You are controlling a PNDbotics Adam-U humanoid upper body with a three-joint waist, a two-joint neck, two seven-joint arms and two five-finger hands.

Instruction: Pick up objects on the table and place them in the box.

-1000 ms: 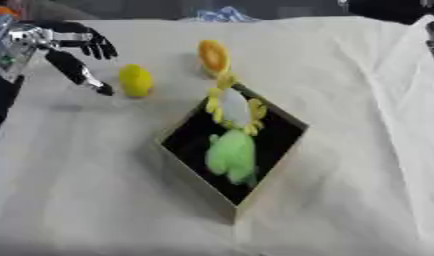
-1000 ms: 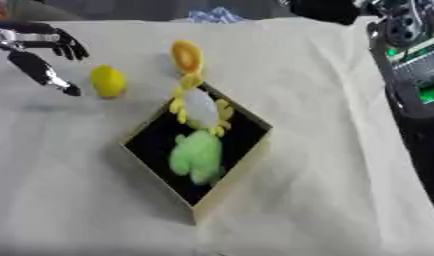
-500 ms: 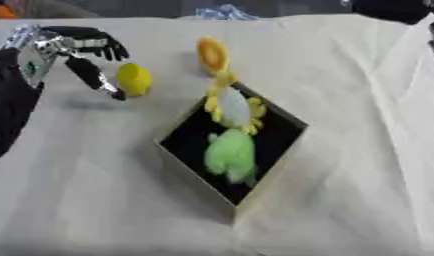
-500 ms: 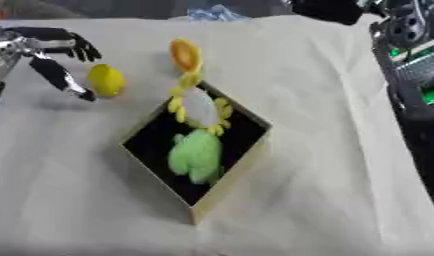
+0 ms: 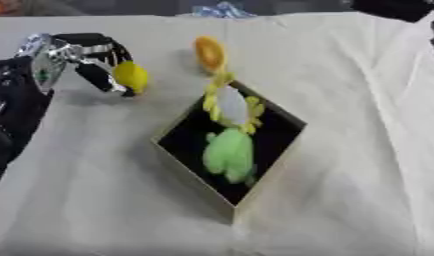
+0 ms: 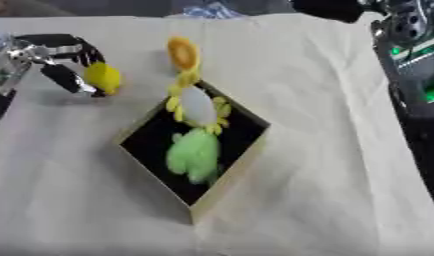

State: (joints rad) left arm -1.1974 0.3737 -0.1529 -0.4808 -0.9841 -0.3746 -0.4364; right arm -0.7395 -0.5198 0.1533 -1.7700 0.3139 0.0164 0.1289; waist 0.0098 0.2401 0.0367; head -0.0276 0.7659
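Yellow round lemon-like fruit (image 5: 131, 76) is sitting on the cream cloth-covered table (image 5: 343, 150), up at the far left, well apart from the box. Robot's black and silver left hand (image 5: 85, 60) is reaching in from the left edge and curling its fingers (image 5: 98, 41) over the top of the fruit while the thumb is coming in low beside it; the fruit is sitting between them on the cloth, though whether they are actually touching it is hard to tell.

Near the middle of the table, the shallow square cardboard box with a black inside (image 5: 181, 150) is lying turned like a diamond, one corner pointing toward the camera. Inside it, a soft green plush toy (image 5: 227, 155) is lying in the middle, and a white and yellow flower-shaped toy (image 5: 231, 107) is resting at the far corner, leaning over the rim. Just beyond that corner, an orange oval toy (image 5: 208, 50) is lying on the cloth, close to the flower and off to the right of the fruit.

Over on the right edge in the right eye view, the robot's right arm (image 6: 417, 50) is showing as dark machinery with green lights; its hand is only partly coming into view.

At the far edge, something blue and crumpled (image 5: 222, 9) is lying beyond the cloth.
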